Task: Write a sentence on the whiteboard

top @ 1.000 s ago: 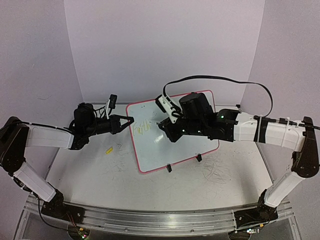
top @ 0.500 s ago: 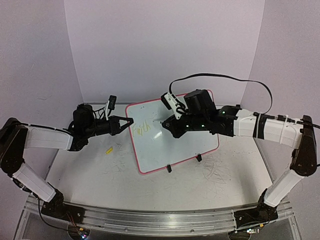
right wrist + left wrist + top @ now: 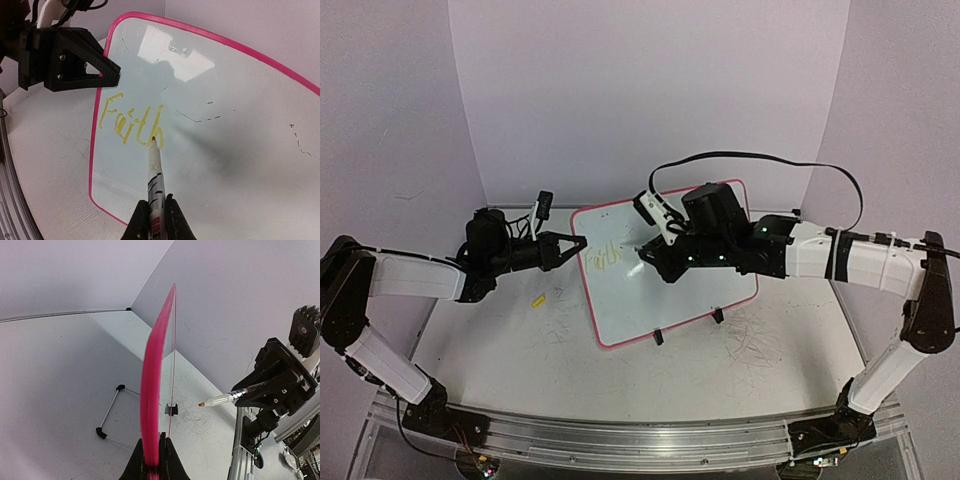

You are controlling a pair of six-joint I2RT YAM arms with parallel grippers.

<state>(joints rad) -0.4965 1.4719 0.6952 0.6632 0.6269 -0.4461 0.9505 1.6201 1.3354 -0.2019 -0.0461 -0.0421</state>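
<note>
The whiteboard (image 3: 665,300), glossy white with a pink rim, stands tilted at the table's middle. My left gripper (image 3: 582,243) is shut on its left edge; in the left wrist view the rim (image 3: 152,365) runs edge-on out of the closed gripper (image 3: 154,460). The sentence (image 3: 130,122) reads "Faith" in yellow at the board's (image 3: 235,130) upper left, and shows faintly from above (image 3: 605,255). My right gripper (image 3: 156,210) is shut on a white marker (image 3: 155,172). Its orange tip sits at the foot of the "h". From above, the right gripper (image 3: 653,262) hovers over the board's middle.
A small yellow cap (image 3: 537,299) lies on the table left of the board. Two black clip feet (image 3: 658,337) hold the board's lower edge. Grey scribble marks (image 3: 750,345) cover the table at right. A thin black-tipped wire stand (image 3: 112,410) lies behind the board.
The right gripper with the marker rose up and to the right, then came back down left to the end of the word. The left gripper and the board stayed still.
</note>
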